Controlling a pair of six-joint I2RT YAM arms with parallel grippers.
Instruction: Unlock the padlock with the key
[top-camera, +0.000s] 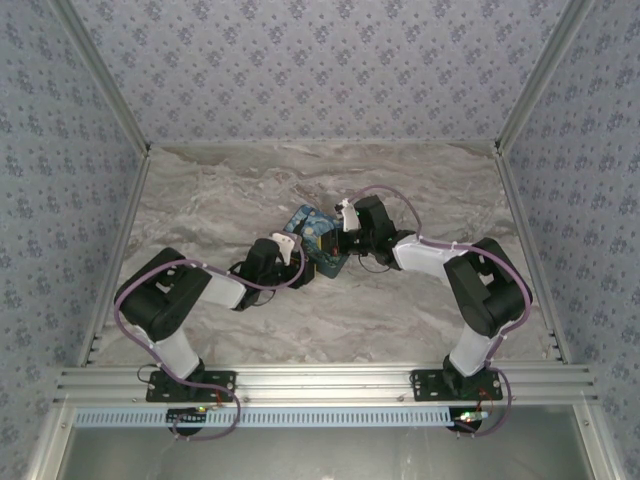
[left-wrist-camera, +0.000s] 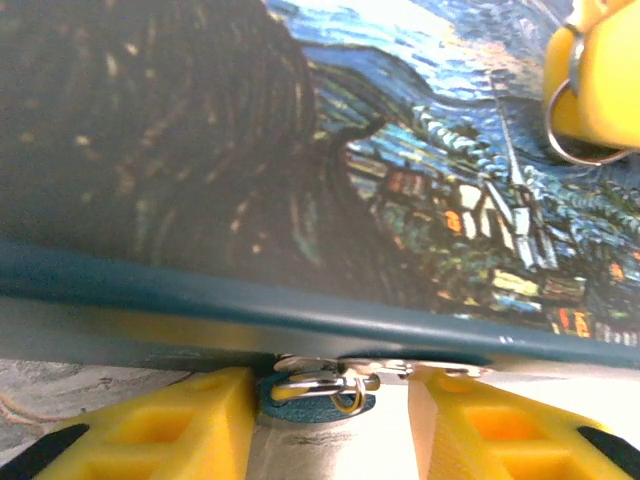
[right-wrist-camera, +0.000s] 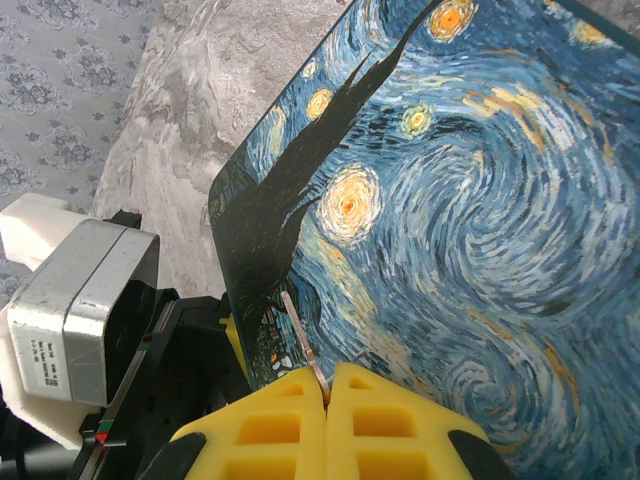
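Floral wallpaper (top-camera: 300, 70) lines the three walls around a marble-patterned desk (top-camera: 200, 200).

**Top view.** The left arm (top-camera: 175, 295) and right arm (top-camera: 480, 285) reach inward from the near edge. They meet at a swirl-painted blue-and-yellow tin box (top-camera: 318, 238) near the middle of the desk. The left jaws are at the box's near-left side and the right jaws at its far-right side. Lilac cables (top-camera: 395, 200) run along both arms.

**Left wrist view.** The padlock (left-wrist-camera: 320, 404), a teal body with a thin silvery shackle, sits at the box's teal rim, just under the painted lid. The left jaws stand apart, with one yellow finger (left-wrist-camera: 160, 430) on each side of the padlock. Whether either finger touches the padlock cannot be made out. At upper right, a silvery key ring (left-wrist-camera: 565, 135) loops against a yellow finger of the right jaws.

**Right wrist view.** The right jaws are pressed together on the key (right-wrist-camera: 300, 338). Its thin metal blade juts from between the yellow fingertips (right-wrist-camera: 270, 420) toward the base of the dark tree on the lid.
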